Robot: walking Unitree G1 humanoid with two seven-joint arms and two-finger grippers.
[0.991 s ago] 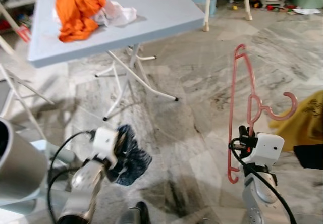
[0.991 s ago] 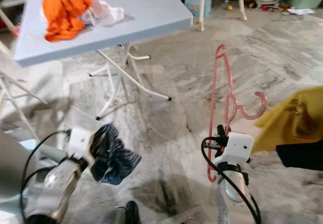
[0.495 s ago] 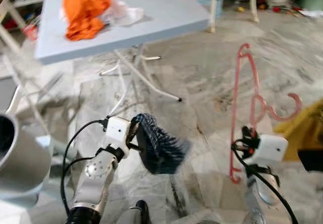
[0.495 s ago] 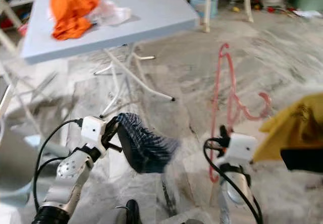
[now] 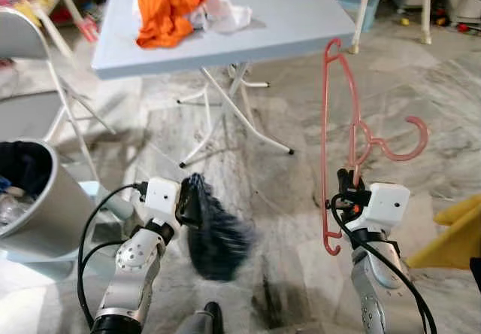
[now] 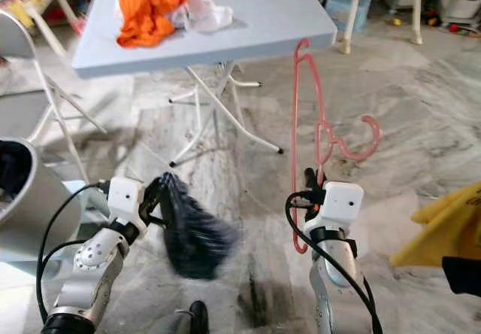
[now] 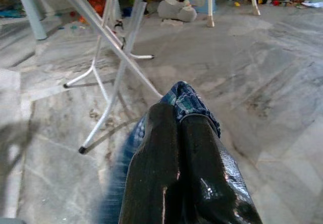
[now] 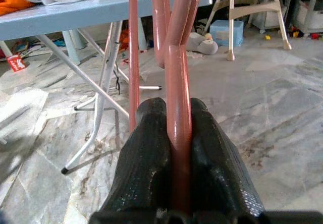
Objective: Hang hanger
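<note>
A pink plastic hanger point(image 5: 329, 142) stands upright over the marble floor, its hook point(image 5: 402, 142) pointing to the right. My right gripper point(image 5: 347, 180) is shut on its lower stem; the right wrist view has the pink hanger point(image 8: 176, 133) pinched between the black fingers point(image 8: 146, 183). On the left, my left gripper point(image 5: 188, 198) is shut on a dark blue checked cloth point(image 5: 214, 232) that dangles, blurred, above the floor. The same cloth point(image 7: 189, 103) pokes out past the closed fingers point(image 7: 166, 173) in the left wrist view.
A light blue folding table point(image 5: 293, 18) stands ahead with an orange garment point(image 5: 169, 3) and a white cloth point(image 5: 222, 14) on it. A silver bin point(image 5: 37, 198) sits at left, a folding chair point(image 5: 45, 56) behind it. Yellow fabric point(image 5: 455, 236) lies at right.
The camera has swung, bringing more of the bin and chair into view at left. The blue cloth has swung down and hangs lower from my left gripper. The hanger stays held upright.
</note>
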